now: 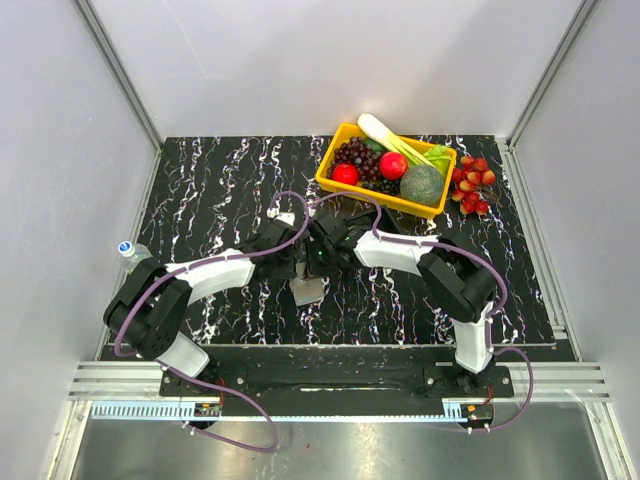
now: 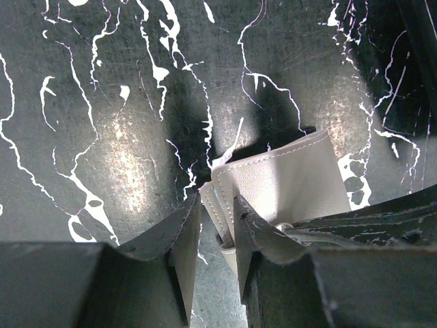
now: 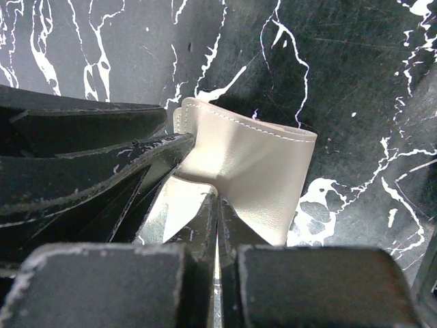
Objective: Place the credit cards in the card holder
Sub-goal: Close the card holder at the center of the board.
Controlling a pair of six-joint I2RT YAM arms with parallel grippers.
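The card holder (image 1: 306, 291) is a pale grey-beige stitched case lying on the black marbled table between both arms. In the left wrist view its layered edge (image 2: 287, 184) sits between the fingers of my left gripper (image 2: 217, 219), which closes on it. In the right wrist view my right gripper (image 3: 217, 198) has its jaws pressed almost together on a flap of the holder (image 3: 259, 171), which bends upward. Both grippers meet above the holder in the top view, left (image 1: 292, 268) and right (image 1: 318, 262). No credit cards show in any view.
A yellow basket (image 1: 330, 180) of fruit and vegetables stands at the back right. A bunch of red fruit (image 1: 473, 185) lies beside it. A small bottle (image 1: 130, 250) stands at the table's left edge. White walls enclose the table.
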